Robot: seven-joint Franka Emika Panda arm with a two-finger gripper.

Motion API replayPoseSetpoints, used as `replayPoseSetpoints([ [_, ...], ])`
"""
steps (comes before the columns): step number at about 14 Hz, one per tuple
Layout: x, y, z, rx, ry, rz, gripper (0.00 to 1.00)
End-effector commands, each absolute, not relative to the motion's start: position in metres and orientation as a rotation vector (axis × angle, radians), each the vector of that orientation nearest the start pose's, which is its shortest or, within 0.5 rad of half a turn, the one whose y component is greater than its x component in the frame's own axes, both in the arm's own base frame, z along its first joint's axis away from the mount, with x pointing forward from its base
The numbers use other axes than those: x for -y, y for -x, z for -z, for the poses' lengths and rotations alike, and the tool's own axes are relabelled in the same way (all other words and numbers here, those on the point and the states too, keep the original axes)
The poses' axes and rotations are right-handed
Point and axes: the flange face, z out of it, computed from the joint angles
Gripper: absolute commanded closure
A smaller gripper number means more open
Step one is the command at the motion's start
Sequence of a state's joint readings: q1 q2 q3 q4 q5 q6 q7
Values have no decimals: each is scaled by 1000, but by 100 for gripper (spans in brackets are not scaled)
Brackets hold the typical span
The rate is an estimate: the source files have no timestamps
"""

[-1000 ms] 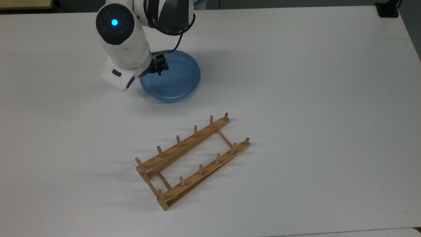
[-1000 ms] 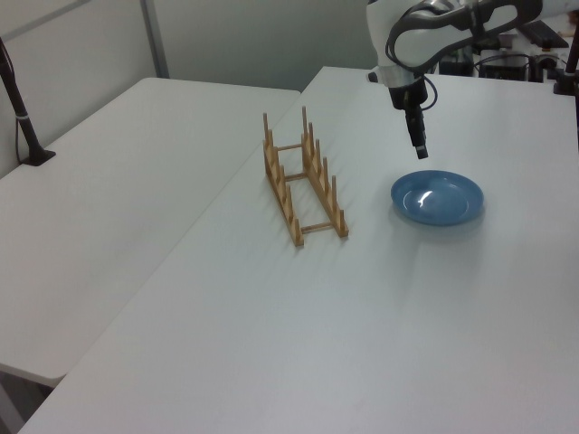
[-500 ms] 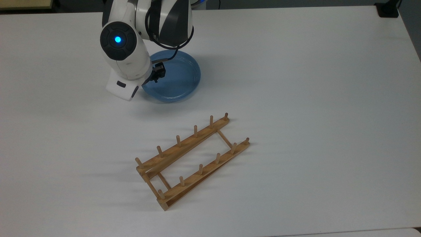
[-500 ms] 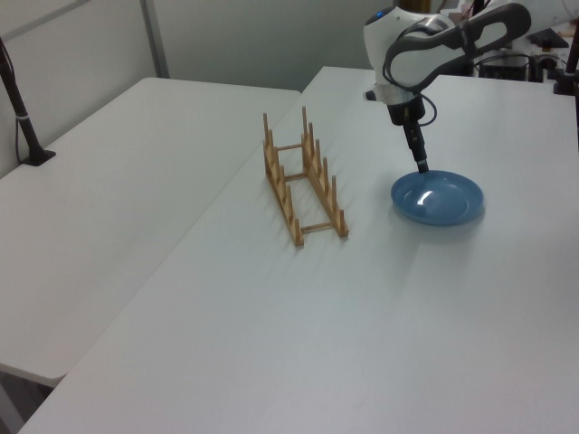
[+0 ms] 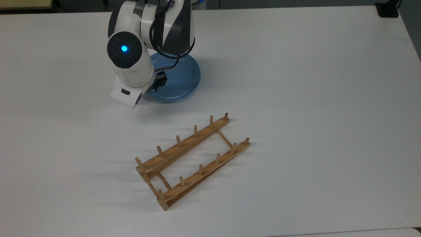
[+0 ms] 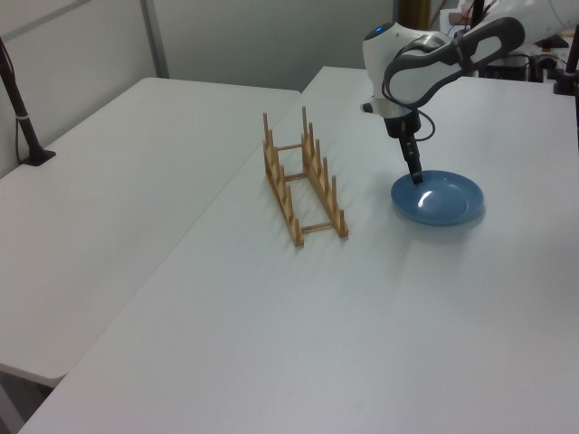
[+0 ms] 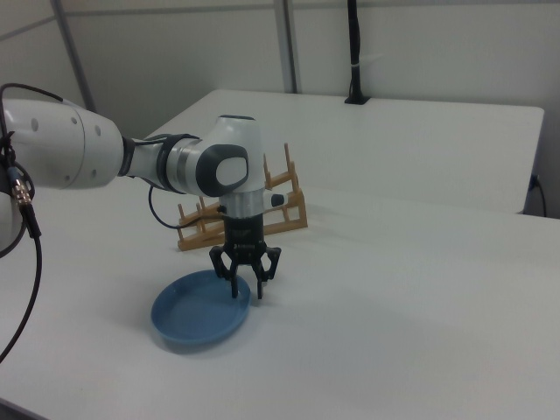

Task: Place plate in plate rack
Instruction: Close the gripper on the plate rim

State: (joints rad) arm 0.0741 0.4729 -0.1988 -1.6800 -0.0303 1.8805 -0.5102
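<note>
The gripper (image 7: 247,294), fingers about half open, straddles the rim of the plate (image 7: 199,319) on the side nearest the plate rack (image 5: 192,160); the plate lies flat on the desk (image 5: 312,98), well apart from the rack. This looks like the grasping step: next, close on the rim, then lift.

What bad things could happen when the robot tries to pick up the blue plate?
1. The tool is open, straddling the plate's rim; the glossy rim might slip out when it squeezes.
2. The plate lies flat on the table, so a finger could scrape the tabletop.
3. The plate rack has narrow peg gaps; a tilted plate may knock it.
</note>
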Motion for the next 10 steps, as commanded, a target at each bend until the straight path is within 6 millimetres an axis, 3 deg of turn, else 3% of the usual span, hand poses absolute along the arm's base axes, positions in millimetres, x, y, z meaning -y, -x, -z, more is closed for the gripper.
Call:
replayPoseSetpoints([
  [1, 65, -634, -315, 675, 3058, -431, 69],
  [3, 63, -634, -316, 679, 3056, -431, 88],
  [4, 63, -633, -316, 682, 3053, -437, 92],
  [10, 62, -628, -324, 786, 2997, -481, 100],
])
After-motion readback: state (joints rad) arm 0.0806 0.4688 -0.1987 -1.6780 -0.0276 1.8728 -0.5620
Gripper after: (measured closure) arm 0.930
